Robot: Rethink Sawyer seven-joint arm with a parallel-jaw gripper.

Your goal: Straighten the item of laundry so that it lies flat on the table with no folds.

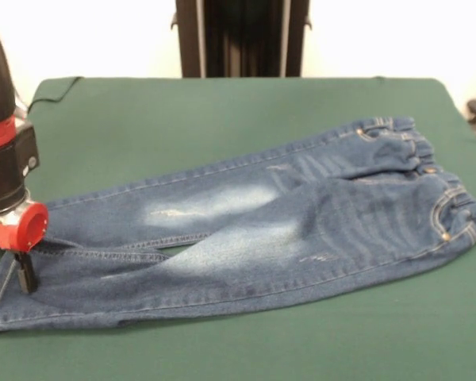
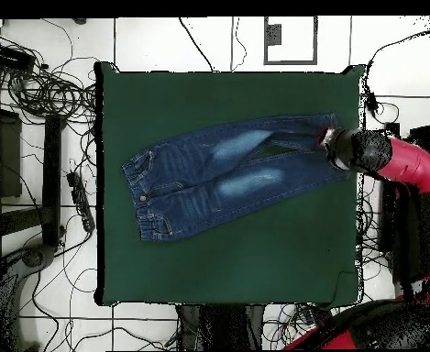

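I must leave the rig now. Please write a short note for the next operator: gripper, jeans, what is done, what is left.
Gripper: down at the cuff end of the jeans; open.
Jeans: spread lengthwise across the green table, waistband at the opposite end from the gripper.
Done: mostly laid out.
Left: the legs overlap in the middle, and the waistband end is bunched. Probably smooth these flat.

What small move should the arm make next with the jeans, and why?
Probably a short pull of the cuff end outward, away from the waistband. The end effector sits at the leg cuffs of the jeans, which lie nearly spread on the table, but the two legs overlap near the knees. It is open and does not grip the fabric.
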